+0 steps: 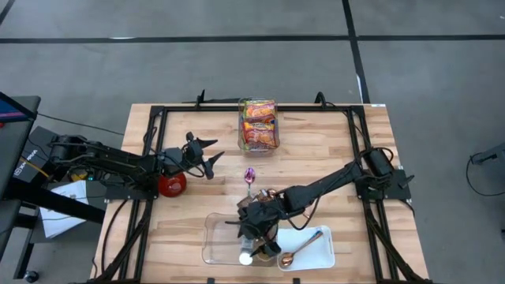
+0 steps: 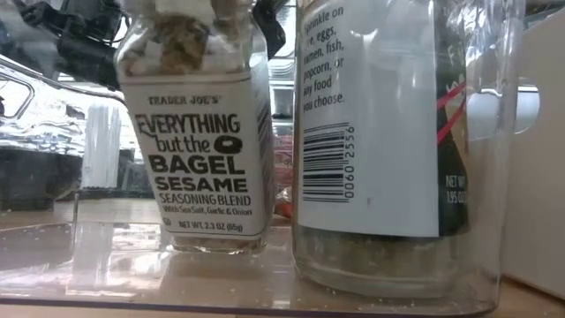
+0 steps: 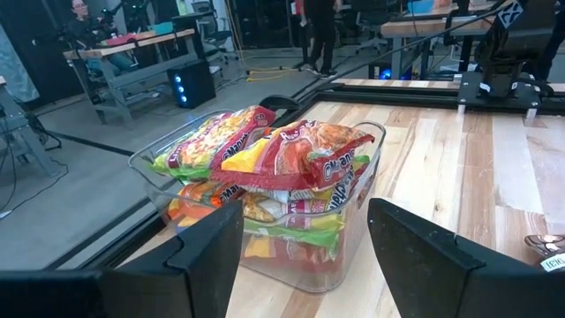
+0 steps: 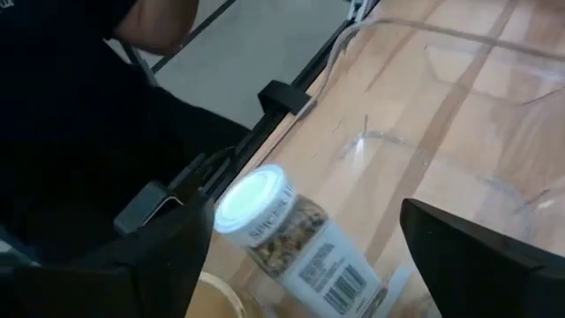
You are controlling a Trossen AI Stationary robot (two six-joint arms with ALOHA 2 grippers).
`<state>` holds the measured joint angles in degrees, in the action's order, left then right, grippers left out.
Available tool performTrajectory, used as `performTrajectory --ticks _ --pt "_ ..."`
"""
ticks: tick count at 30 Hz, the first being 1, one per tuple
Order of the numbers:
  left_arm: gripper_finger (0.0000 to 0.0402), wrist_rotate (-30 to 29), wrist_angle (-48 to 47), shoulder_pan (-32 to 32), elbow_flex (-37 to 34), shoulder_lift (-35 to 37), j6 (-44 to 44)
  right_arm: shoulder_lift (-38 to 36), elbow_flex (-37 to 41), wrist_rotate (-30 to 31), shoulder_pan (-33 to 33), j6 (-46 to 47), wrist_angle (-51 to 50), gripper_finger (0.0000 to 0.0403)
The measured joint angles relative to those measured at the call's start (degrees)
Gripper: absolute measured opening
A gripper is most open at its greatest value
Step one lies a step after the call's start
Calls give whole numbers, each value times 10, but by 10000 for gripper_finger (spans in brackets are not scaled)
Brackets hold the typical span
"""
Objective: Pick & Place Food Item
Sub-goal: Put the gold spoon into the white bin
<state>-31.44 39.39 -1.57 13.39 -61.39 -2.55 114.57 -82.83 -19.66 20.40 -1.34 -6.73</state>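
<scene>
Your right gripper (image 1: 256, 234) hangs over the near end of the clear, hard-walled plastic bin (image 1: 213, 237) with its two dark fingers spread wide and nothing between them. The clear seasoning jar with the white screw cap (image 4: 287, 237) stands just beyond and between those fingers, close under the wrist. In the right wrist view its body runs lengthwise between them, white cap at the far end and barcode label nearer the wrist. It looks tilted or lying on its side there, but it is standing upright. The level view shows two jars inside the bin. One is the upright glass jar of sesame seasoning blend with a white label (image 2: 196, 132). The other is a larger clear jar with a barcode label (image 2: 380, 141), just beside it and closer to the lens. Both are smooth, rigid cylinders with a grainy fill, so expect them to roll if nudged on the slick bin floor. This arm is far nearer the bin than the other. Your left gripper (image 1: 207, 156) waits well apart, fingers parted and empty, facing the clear plastic tub heaped with glossy, crinkly red and yellow snack packets (image 3: 269, 190). Those packets are soft and will give under a pinch. A white tray holding a copper-coloured spoon (image 1: 288, 257) sits just beside the bin.
</scene>
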Motion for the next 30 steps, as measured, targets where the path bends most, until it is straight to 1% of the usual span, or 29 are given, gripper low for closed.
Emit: performTrajectory --ticks 4,6,11,18,22,26,30 --pt "237 0 0 0 0 0 2 -22 -2 6 -4 1 -12 342" --pt "237 0 0 0 0 0 2 -37 -2 13 -7 0 -36 335" --pt "237 0 0 0 0 0 4 -79 -2 44 -10 -3 -77 325" --pt "237 4 -10 2 0 0 19 -136 -2 131 -10 -17 -181 324" --pt "237 4 -15 12 0 0 29 -162 1 181 -10 -7 -236 324" --pt "237 5 -26 29 0 -2 38 -191 30 239 -10 13 -277 324" --pt "237 5 -37 38 0 -2 45 -239 95 300 -13 44 -292 324"
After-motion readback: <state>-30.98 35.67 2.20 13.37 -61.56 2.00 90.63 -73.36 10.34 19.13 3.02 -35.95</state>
